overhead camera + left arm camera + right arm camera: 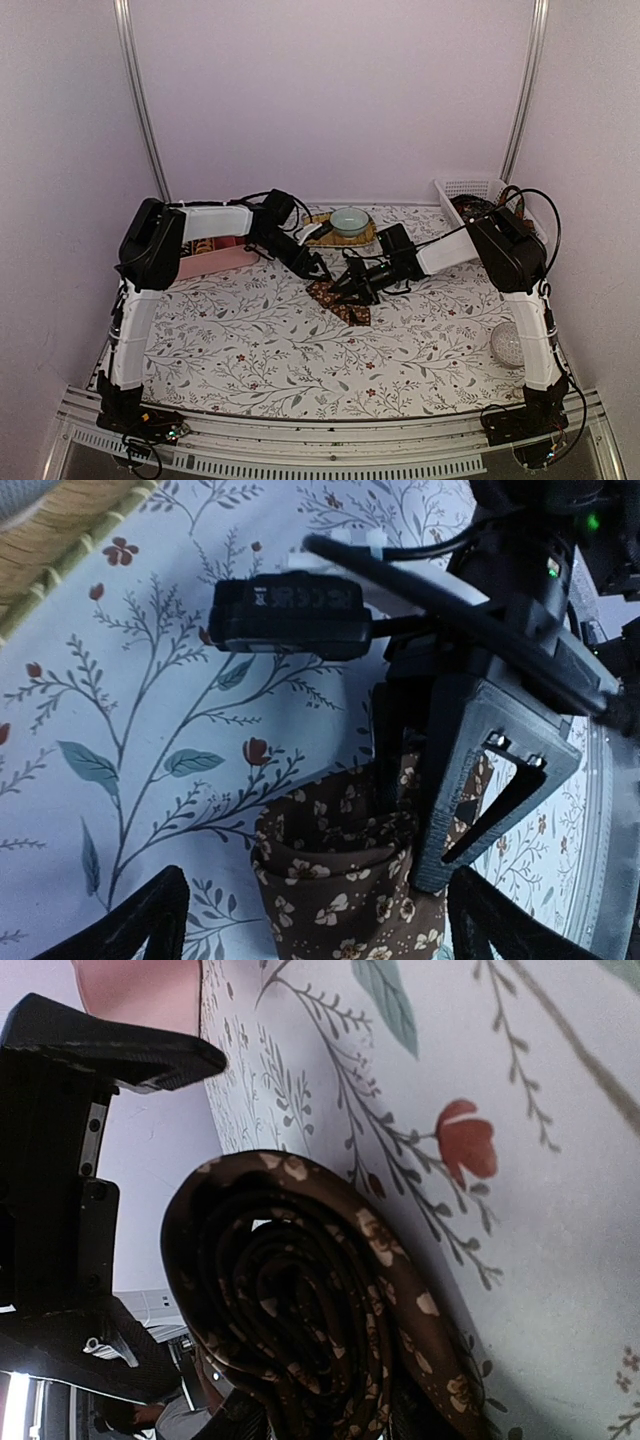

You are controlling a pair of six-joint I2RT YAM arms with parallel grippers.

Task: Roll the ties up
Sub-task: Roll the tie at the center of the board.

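A dark brown tie (pixel 338 303) with small pale flowers lies mid-table, partly wound into a roll (pixel 300 1310). My right gripper (pixel 347 288) is shut on that roll, whose spiral end fills the right wrist view; only dark bits of its fingers show at the bottom around the roll (pixel 330 1422). In the left wrist view the folded layers of the tie (pixel 340 880) sit against a right finger (pixel 470 780). My left gripper (pixel 320 930) stands open just above the tie, one fingertip (pixel 130 920) on each side, touching nothing. From above it hovers left of the roll (pixel 318 268).
A pink box (pixel 215 260) lies under the left arm. A yellowish woven mat (pixel 362 238) with a pale green bowl (pixel 348 221) is behind the grippers. A white basket (pixel 470 190) stands at the back right. A clear round object (pixel 507 343) rests near the right arm.
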